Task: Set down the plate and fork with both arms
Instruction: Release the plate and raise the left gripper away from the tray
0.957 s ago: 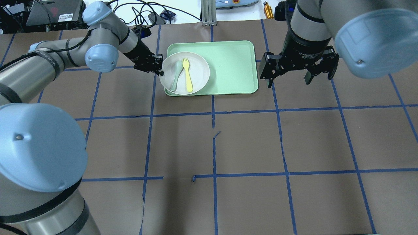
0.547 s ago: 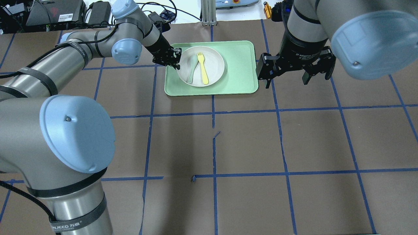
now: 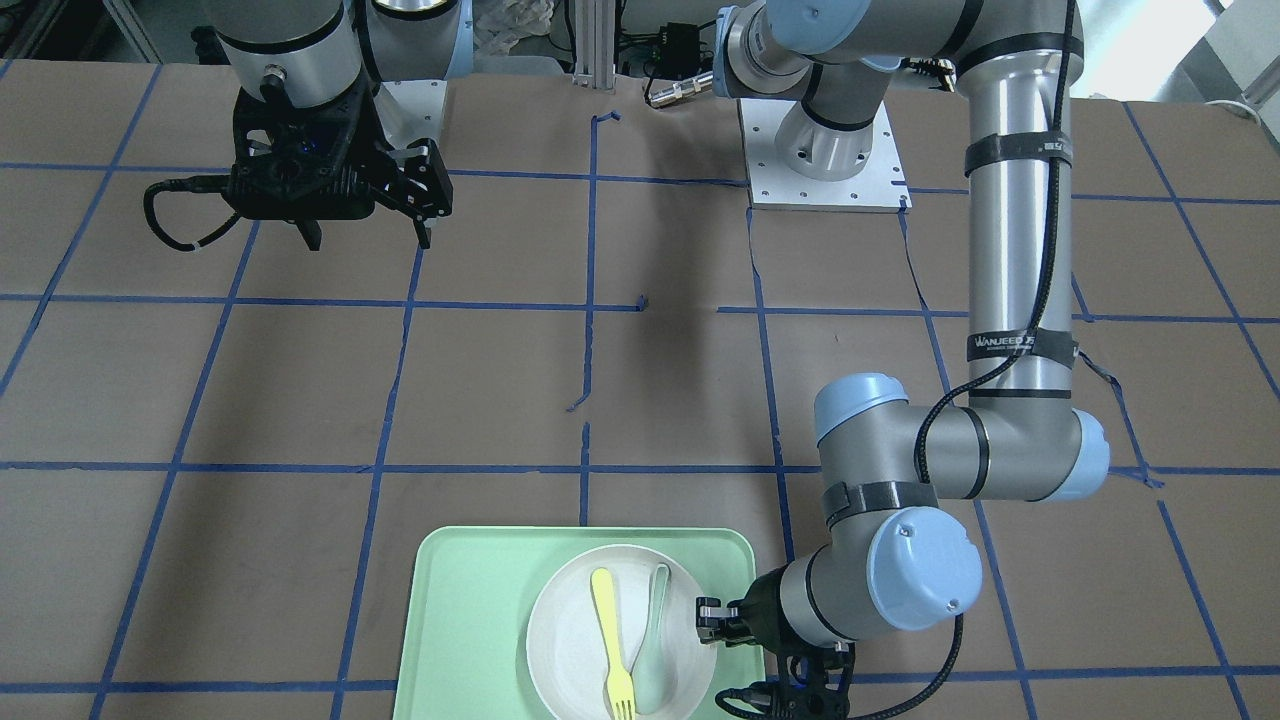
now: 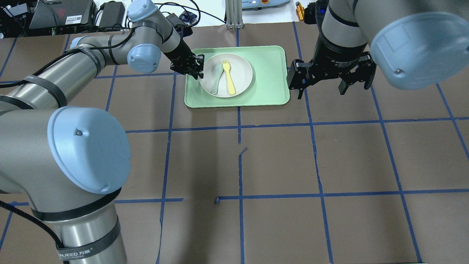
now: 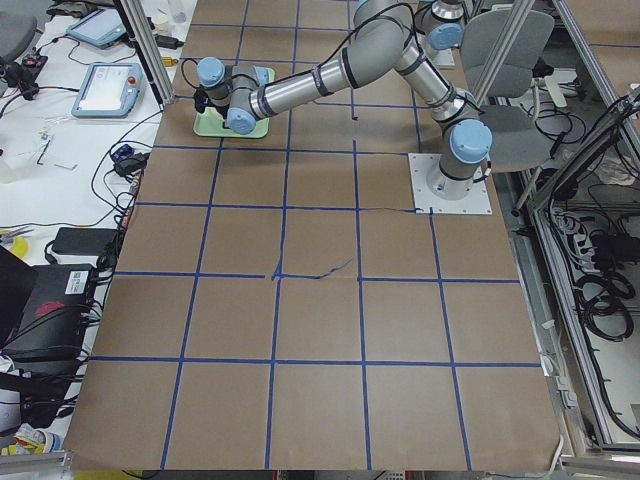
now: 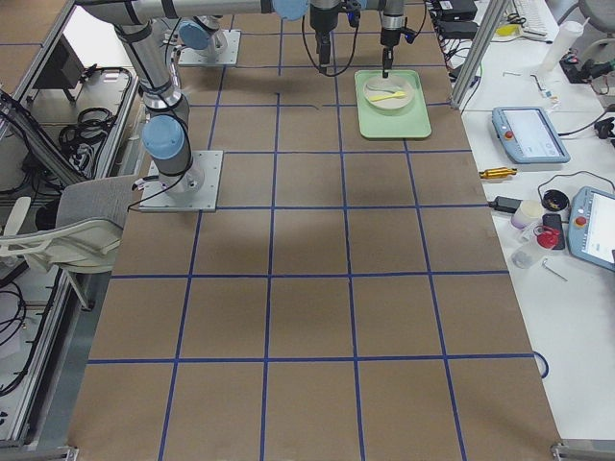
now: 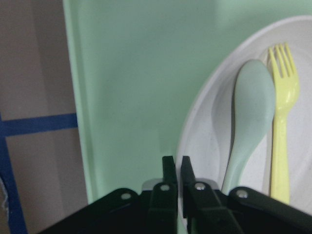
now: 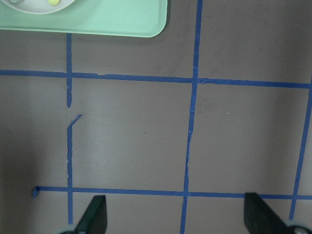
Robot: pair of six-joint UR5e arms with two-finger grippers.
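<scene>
The white plate [image 4: 242, 72] lies over the left half of the mint-green tray [image 4: 267, 77]. The yellow fork [image 4: 229, 78] and a pale grey-green spoon [image 4: 216, 83] lie side by side on it. My left gripper [image 4: 199, 72] is starting to open on the plate's left rim. The left wrist view shows its fingers [image 7: 169, 171] slightly apart, on either side of the rim, beside the spoon [image 7: 251, 117] and fork [image 7: 282, 117]. My right gripper [image 4: 322, 91] is open and empty, just right of the tray. It also shows in the right wrist view [image 8: 178, 217] over bare table.
The table is brown with blue tape grid lines. The tray's right half [image 3: 470, 620] is bare. Cables and equipment lie beyond the table's far edge. A gold-coloured cylinder [image 4: 300, 11] stands at the back right.
My left gripper has carried the plate, with fork and spoon on it, rightwards from the tray's left edge to further inside the tray. The right gripper has barely moved.
</scene>
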